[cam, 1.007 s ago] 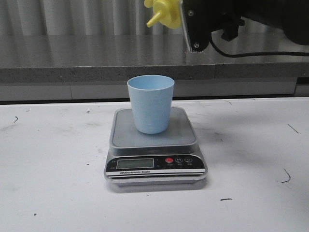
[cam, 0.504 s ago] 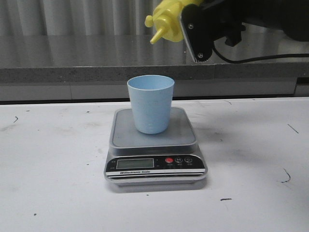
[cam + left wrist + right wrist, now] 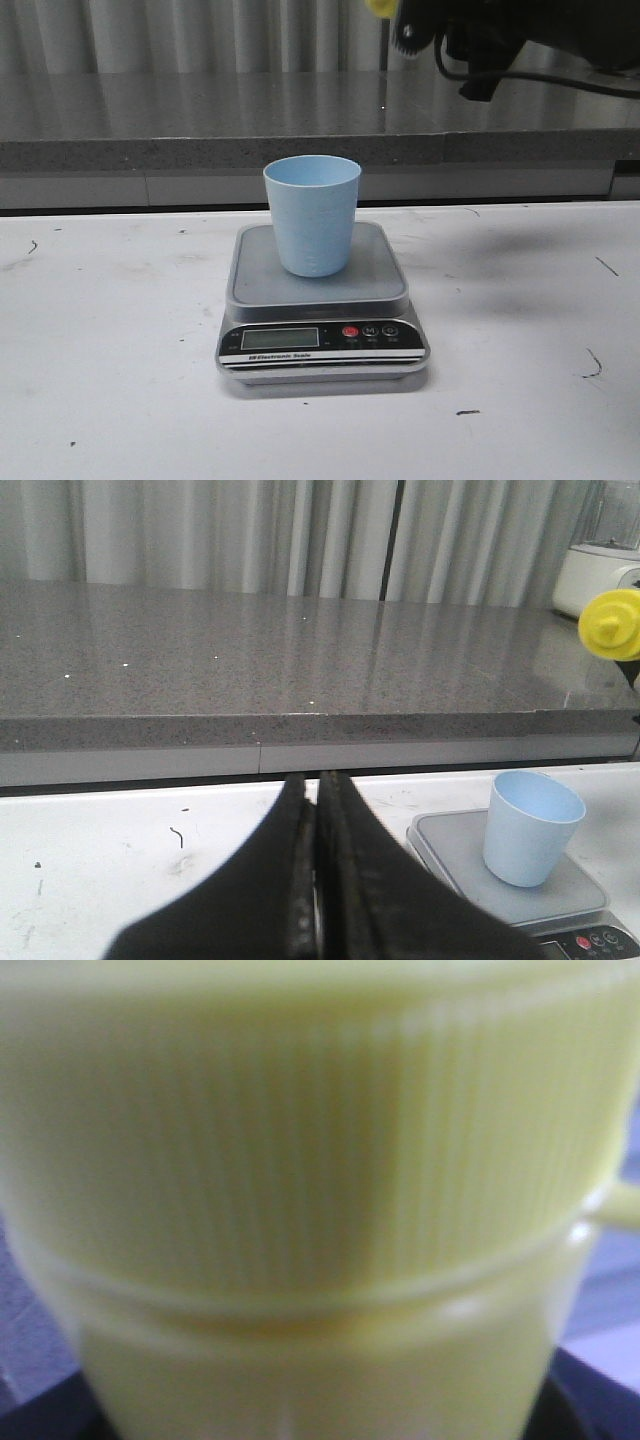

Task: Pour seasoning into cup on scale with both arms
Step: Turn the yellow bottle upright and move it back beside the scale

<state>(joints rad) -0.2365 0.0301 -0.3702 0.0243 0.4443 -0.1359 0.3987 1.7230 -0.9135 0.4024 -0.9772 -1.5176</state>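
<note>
The pale blue cup (image 3: 311,214) stands upright on the silver-grey scale (image 3: 320,300) mid-table; both also show in the left wrist view, cup (image 3: 530,826) and scale (image 3: 450,845). My right gripper (image 3: 425,25) is at the top edge of the front view, above and right of the cup, shut on the yellow seasoning bottle, of which only a sliver (image 3: 380,7) shows there. The bottle's ribbed cap fills the right wrist view (image 3: 300,1160); its cap also shows in the left wrist view (image 3: 612,624). My left gripper (image 3: 316,790) is shut and empty, left of the scale.
A grey stone counter (image 3: 200,120) runs behind the white table (image 3: 120,350), with curtains beyond. A white appliance (image 3: 600,570) stands at the counter's far right. Black cables (image 3: 560,80) trail from the right arm.
My right gripper has moved sideways with the bottle and tipped it back; the nozzle that pointed down-left near the cup is now out of the front view's top edge.
</note>
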